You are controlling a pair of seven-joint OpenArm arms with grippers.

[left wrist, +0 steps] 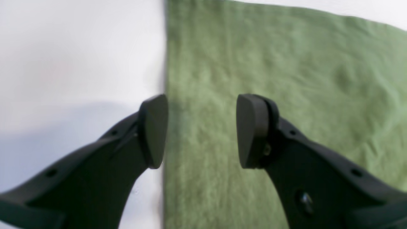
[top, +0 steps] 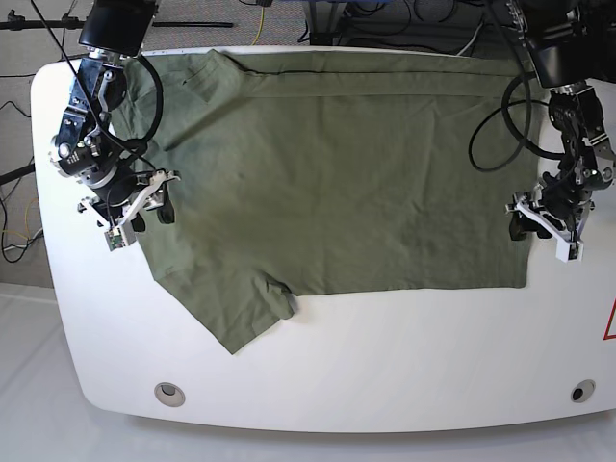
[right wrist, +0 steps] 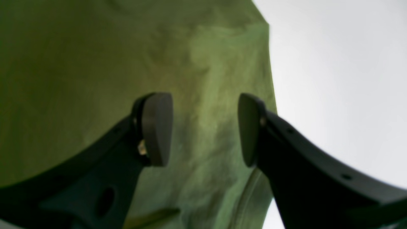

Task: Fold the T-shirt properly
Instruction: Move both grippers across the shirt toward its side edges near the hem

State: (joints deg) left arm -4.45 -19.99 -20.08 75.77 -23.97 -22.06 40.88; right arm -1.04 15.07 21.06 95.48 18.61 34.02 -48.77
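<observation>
The olive-green T-shirt [top: 337,173] lies spread flat across the white table [top: 385,366], with one sleeve [top: 236,313] pointing to the front left. My left gripper [top: 525,226] is at the shirt's right-hand edge. In the left wrist view it [left wrist: 202,130] stands open, one finger [left wrist: 154,130] over bare table and the other over the T-shirt [left wrist: 286,79]. My right gripper [top: 152,217] is at the shirt's left side. In the right wrist view it [right wrist: 205,128] is open well above the T-shirt [right wrist: 95,63], near the cloth's edge, with nothing between the pads.
Two round holes [top: 170,391] [top: 581,391] sit near the table's front corners. Cables [top: 433,24] run on the floor behind the far edge. The shirt's far hem reaches almost to that edge. Bare white table [top: 404,337] shows in front of the shirt.
</observation>
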